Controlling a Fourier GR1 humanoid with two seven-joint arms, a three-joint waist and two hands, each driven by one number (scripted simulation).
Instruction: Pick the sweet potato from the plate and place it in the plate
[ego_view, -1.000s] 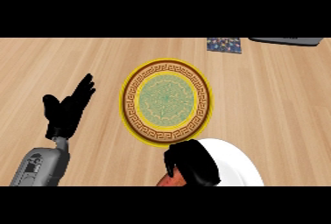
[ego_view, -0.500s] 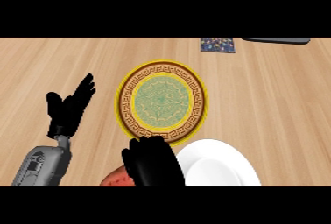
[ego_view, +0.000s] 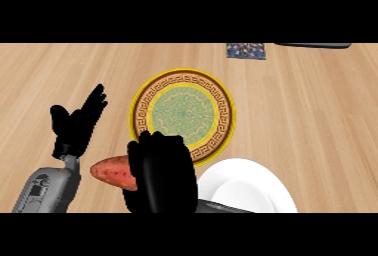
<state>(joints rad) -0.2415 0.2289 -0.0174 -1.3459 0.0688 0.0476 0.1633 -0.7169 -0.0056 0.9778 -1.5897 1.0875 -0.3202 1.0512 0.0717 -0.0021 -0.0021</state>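
Head view: sweet potato (ego_view: 111, 172) now off white plate (ego_view: 251, 187).

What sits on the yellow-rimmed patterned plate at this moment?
Nothing rests on the yellow-rimmed patterned plate; its green centre shows bare. The right hand, curled round the orange sweet potato, covers the plate's near edge, so that part is hidden.

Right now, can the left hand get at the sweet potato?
Probably yes. The left hand rests open just left of the sweet potato with bare counter between, though the right hand already holds it and covers its right end.

Sweet potato (ego_view: 111, 171) in right hand (ego_view: 160, 175) beside patterned plate (ego_view: 221, 100)
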